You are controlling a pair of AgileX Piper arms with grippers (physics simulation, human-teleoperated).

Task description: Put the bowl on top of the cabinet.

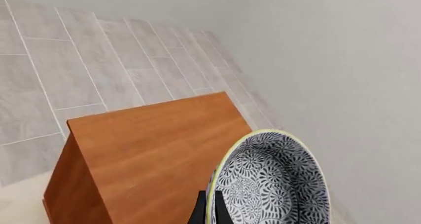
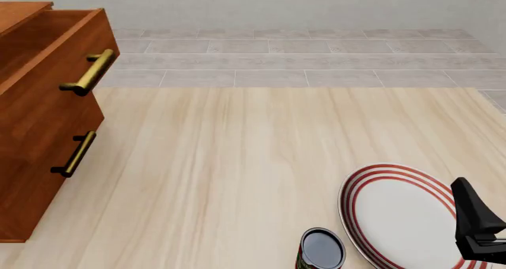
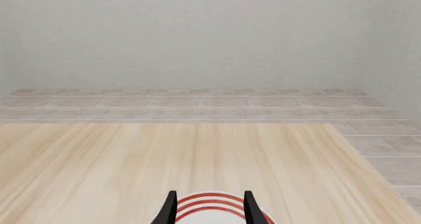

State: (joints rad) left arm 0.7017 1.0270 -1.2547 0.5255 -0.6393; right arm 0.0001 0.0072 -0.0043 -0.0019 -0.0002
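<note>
The cabinet (image 2: 47, 121) fills the bench's (image 2: 237, 180) nine o'clock side. Above its top, the bowl (image 1: 273, 182) hangs, rim pinched in the left claw (image 1: 212, 211): light, stiff, glazed-slick, breakable. The right claw (image 3: 209, 206) idles released over the plate (image 2: 403, 215).

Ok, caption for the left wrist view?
Left fingers pinch the rim of the blue-grey floral bowl above the reddish-brown wooden cabinet's top.
</note>
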